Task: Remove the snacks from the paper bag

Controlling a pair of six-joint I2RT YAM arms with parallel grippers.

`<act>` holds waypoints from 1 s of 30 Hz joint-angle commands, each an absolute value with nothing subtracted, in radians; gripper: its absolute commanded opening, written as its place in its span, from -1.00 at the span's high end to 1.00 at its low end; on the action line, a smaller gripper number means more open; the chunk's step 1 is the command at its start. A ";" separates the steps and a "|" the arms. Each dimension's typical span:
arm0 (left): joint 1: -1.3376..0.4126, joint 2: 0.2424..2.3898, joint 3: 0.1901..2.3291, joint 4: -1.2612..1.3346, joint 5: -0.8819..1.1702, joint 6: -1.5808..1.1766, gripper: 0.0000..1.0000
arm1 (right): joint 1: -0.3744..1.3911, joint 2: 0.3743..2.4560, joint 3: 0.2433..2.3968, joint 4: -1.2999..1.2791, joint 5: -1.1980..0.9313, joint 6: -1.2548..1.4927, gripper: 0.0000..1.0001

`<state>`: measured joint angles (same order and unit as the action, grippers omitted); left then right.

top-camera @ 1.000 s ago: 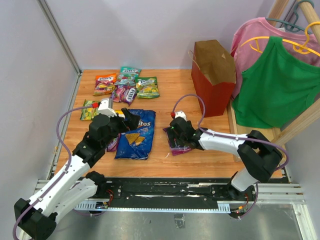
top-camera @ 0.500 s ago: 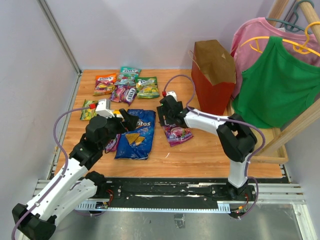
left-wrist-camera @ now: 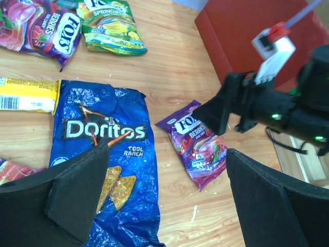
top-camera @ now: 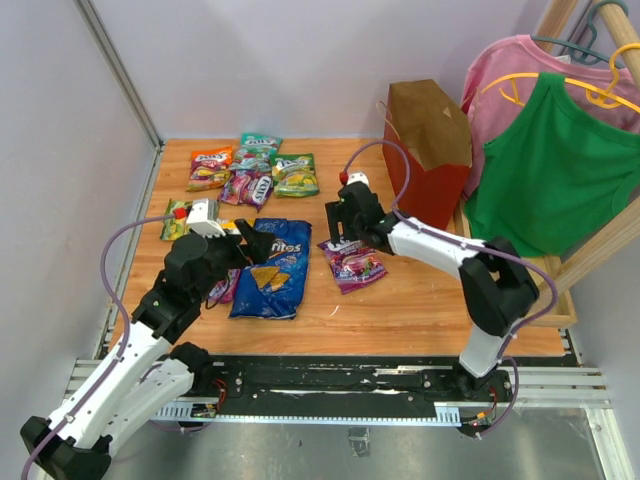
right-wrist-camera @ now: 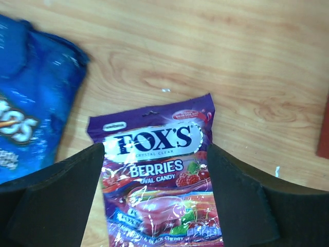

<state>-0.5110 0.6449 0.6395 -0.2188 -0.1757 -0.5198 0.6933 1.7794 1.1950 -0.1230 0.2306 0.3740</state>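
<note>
Evidently the unloading is well along: the paper bag (top-camera: 425,175) stands upright at the far right of the table (top-camera: 420,300), and the snacks lie flat on the wood to its left, several of them bunched together. A cluster of candy packets (top-camera: 250,168) sits at the far left, a yellow bar wrapper (left-wrist-camera: 28,95) lies just left of the blue Doritos bag (top-camera: 268,270), and a purple Fox's Berries packet (right-wrist-camera: 157,175) rests near the middle, between the Doritos bag and the paper bag. The right gripper (top-camera: 338,228) hangs over the far end of that purple packet with its jaws spread wide, one on either side, gripping nothing; the packet looks set down and free. The left gripper (top-camera: 252,243) is likewise fully open and empty above the Doritos bag, probably parked out of the other arm's way. Whether the paper bag holds anything more cannot be told, since the top view looks only partly into its mouth.
</note>
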 commanded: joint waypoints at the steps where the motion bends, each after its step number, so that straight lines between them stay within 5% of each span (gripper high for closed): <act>1: -0.509 0.675 0.654 -0.178 -0.147 -0.505 -0.99 | 0.694 1.636 1.160 -0.076 0.209 0.336 -0.60; 5: -0.509 0.687 0.649 -0.159 -0.127 -0.510 -0.99 | 0.694 1.587 1.117 -0.089 0.194 0.323 -0.30; 30: -0.509 0.670 0.650 -0.173 -0.147 -0.485 -0.99 | 0.694 1.938 1.223 -0.227 0.147 0.319 -0.22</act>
<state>-0.5110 0.6827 0.6395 -0.1886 -0.1368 -0.5079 0.6933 1.8671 1.1915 -0.1513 0.1261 0.3111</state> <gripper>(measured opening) 0.994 0.612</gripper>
